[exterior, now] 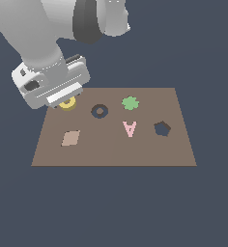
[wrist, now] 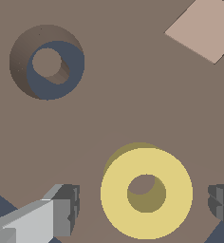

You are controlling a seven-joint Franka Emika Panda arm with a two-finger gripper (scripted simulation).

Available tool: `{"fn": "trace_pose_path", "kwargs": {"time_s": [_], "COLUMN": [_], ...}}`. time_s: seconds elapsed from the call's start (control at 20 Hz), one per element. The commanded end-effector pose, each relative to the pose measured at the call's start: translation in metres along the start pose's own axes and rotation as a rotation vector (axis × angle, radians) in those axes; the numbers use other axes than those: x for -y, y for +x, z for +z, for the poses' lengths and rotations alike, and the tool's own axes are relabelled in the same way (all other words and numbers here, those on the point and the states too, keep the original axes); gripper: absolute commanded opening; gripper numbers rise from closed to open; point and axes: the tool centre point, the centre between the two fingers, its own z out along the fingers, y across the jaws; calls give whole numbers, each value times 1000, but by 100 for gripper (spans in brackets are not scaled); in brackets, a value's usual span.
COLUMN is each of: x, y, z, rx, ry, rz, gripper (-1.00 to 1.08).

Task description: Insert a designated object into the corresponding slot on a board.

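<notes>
fingers (wrist: 143, 204) spread wide either side of yellow ring (wrist: 146, 192), not touching, ring slot (wrist: 47, 62) nearby

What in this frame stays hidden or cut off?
- Exterior view: the end effector body covers part of the yellow ring; fingertips unseen.
- Wrist view: the fingers are cut by the frame edge; ring height above the board is unclear.

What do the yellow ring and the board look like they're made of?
Yellow ring: looks like smooth matte plastic, with flat uniform colour and no gloss. Board: plain matte brown, possibly wood or fibreboard, but no grain shows. Both are simulator renders, so material is a guess.
</notes>
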Motion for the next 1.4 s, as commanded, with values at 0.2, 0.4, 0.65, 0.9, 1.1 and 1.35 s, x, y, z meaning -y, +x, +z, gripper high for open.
{"fn": "trace_pose_path", "kwargs": {"time_s": [0.2,0.4,0.65,0.9,1.1,1.35], "x": [-4,-3,-3,-2,-2,-2], "y": [-2,-1,-1,-1,-1,-1], "z": [3,2,5,19,22,22], "rx": [-2,-1,-1,-1,-1,-1], "ry": [0,0,0,0,0,0], "rz": [-20,-13,-14,-13,-13,-13], "gripper": [100,100,100,100,-100,-100]}}
